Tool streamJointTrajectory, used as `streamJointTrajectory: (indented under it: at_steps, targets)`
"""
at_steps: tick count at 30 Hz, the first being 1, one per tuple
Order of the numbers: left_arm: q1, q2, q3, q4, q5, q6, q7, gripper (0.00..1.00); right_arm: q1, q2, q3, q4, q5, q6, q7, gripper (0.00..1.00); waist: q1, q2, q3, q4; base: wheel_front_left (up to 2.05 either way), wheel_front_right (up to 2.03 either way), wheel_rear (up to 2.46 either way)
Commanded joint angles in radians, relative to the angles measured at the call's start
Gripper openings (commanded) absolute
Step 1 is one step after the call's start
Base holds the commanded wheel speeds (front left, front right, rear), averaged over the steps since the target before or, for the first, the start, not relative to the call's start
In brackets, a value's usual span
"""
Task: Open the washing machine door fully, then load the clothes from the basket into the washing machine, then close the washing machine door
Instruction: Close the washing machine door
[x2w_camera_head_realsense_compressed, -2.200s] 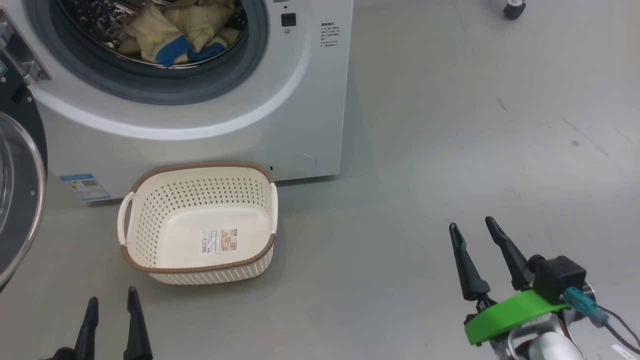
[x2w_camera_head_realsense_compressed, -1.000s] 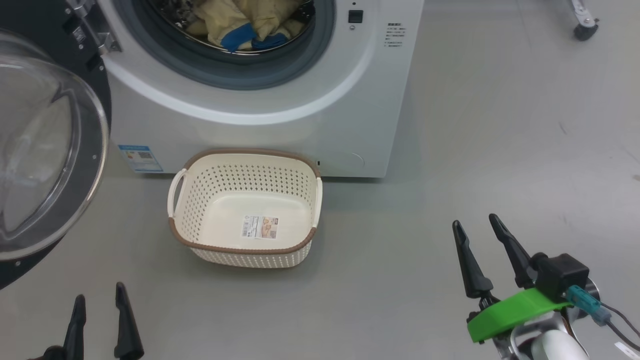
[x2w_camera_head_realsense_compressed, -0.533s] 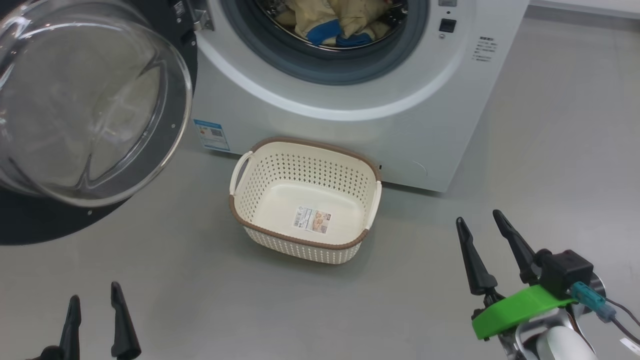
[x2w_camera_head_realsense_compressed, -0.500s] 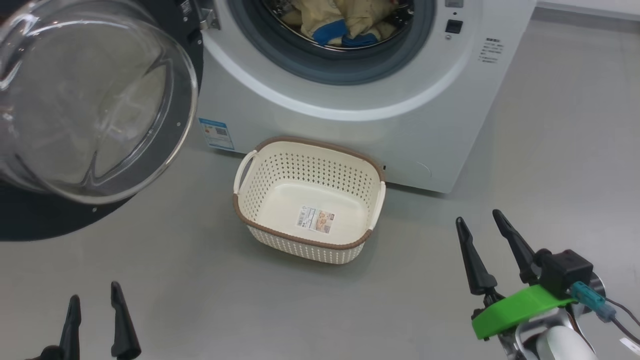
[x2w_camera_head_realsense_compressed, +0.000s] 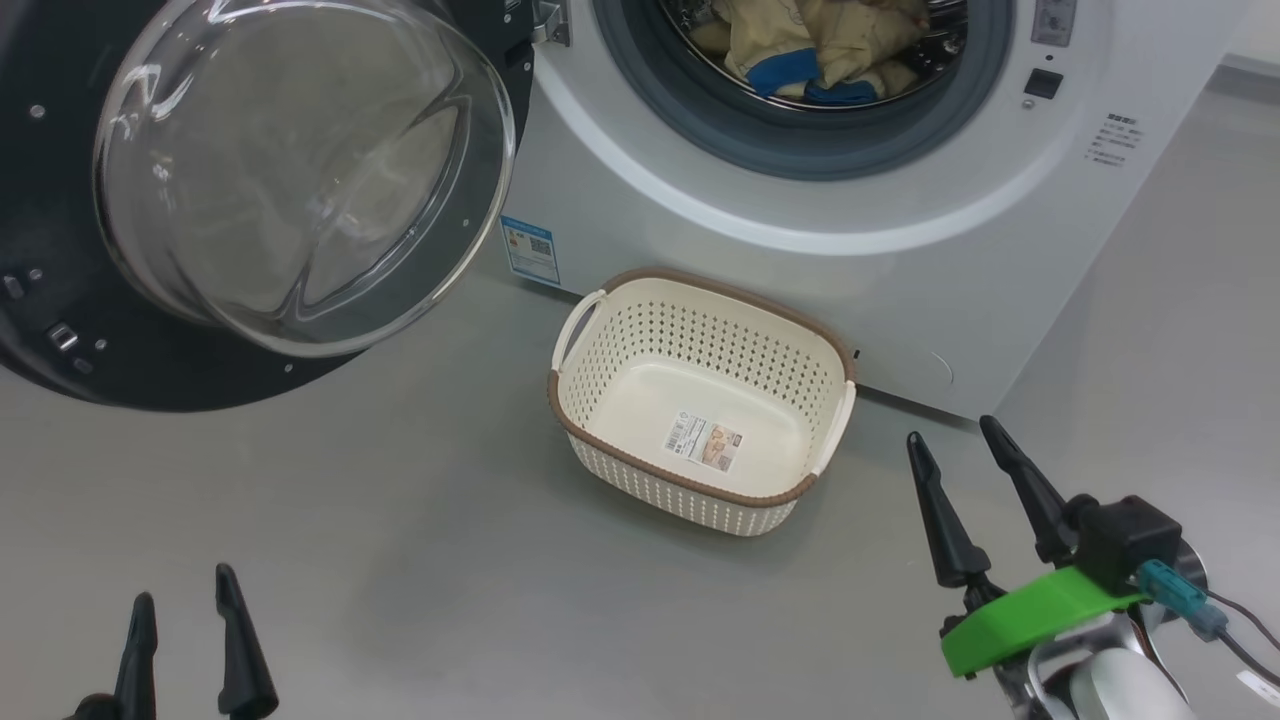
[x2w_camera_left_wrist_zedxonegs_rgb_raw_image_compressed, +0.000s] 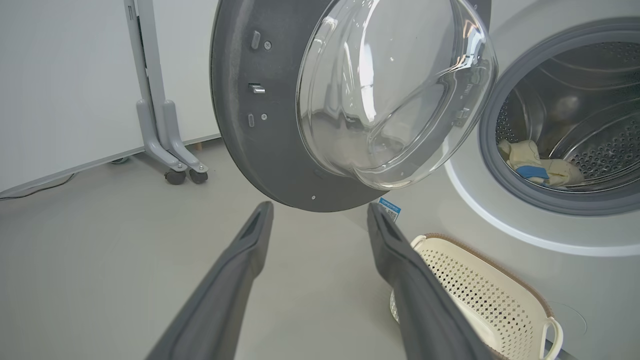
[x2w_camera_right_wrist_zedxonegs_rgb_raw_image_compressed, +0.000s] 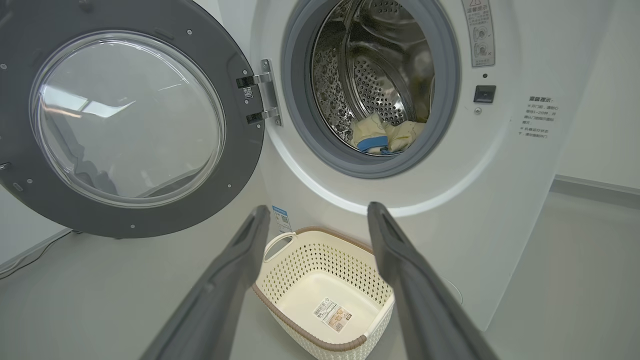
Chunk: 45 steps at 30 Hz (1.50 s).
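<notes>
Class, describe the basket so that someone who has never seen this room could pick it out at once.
Find the big white washing machine with its round door swung open. On the grey floor just in front of it stands the basket. It alone is small, cream plastic, with perforated sides, a brown rim and white handles.

Head camera swung left; more washing machine door (x2w_camera_head_realsense_compressed: 300, 180) visible.

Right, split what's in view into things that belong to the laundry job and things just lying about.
Belongs to the job:
washing machine
washing machine door, swung open
clothes, inside the machine
basket, empty
left gripper and right gripper, both open, holding nothing

Just lying about:
wheeled grey stand
label sticker on the machine's front
</notes>
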Motion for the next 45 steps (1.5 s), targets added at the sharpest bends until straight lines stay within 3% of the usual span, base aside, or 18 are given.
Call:
streamJointTrajectory:
  at_steps: [1, 21, 22, 23, 33, 39, 45]
  targets:
    - [-0.012, 0.005, 0.033, -0.035, -0.003, 0.006, -0.011, 1.00, -0.038, -0.020, 0.020, -0.029, -0.004, 0.004, -0.006, 1.00, 0.0000, 0.0000, -0.001, 0.013, 0.00, 0.00, 0.00]
    - [-0.007, 0.005, 0.049, -0.038, -0.053, 0.027, -0.011, 1.00, -0.040, -0.026, 0.033, -0.028, -0.004, 0.004, -0.006, 1.00, 0.0000, 0.0000, 0.004, 0.056, 0.00, 0.00, 0.00]
    - [-0.009, 0.005, 0.062, -0.035, -0.070, 0.029, -0.011, 0.45, -0.040, -0.026, 0.034, -0.028, -0.003, 0.004, -0.006, 1.00, 0.0000, 0.0000, 0.004, 0.056, 0.00, 0.00, 0.00]
    - [-0.011, 0.005, 0.077, -0.032, -0.088, 0.027, -0.011, 0.00, -0.040, -0.025, 0.035, -0.028, -0.003, 0.004, -0.006, 1.00, 0.0000, 0.0000, 0.004, 0.055, 0.00, 0.00, 0.00]
    - [-0.061, 0.005, 0.313, 0.028, -0.181, -0.035, -0.011, 0.00, -0.040, -0.021, 0.031, -0.025, 0.000, 0.004, -0.006, 1.00, 0.0000, 0.0000, 0.009, 0.050, 0.00, 0.00, 0.00]
    - [-0.139, 0.009, 0.482, 0.095, -0.308, -0.082, -0.011, 0.00, -0.037, -0.019, 0.029, -0.025, -0.002, 0.004, -0.006, 1.00, 0.0000, 0.0000, 0.009, 0.050, 0.00, 0.00, 0.00]
    - [-0.222, 0.131, 0.585, 0.176, -0.445, -0.095, 0.035, 0.00, -0.041, -0.019, 0.037, -0.026, -0.005, 0.004, -0.006, 1.00, 0.0000, 0.0000, 0.019, 0.041, 0.00, 0.00, 0.00]
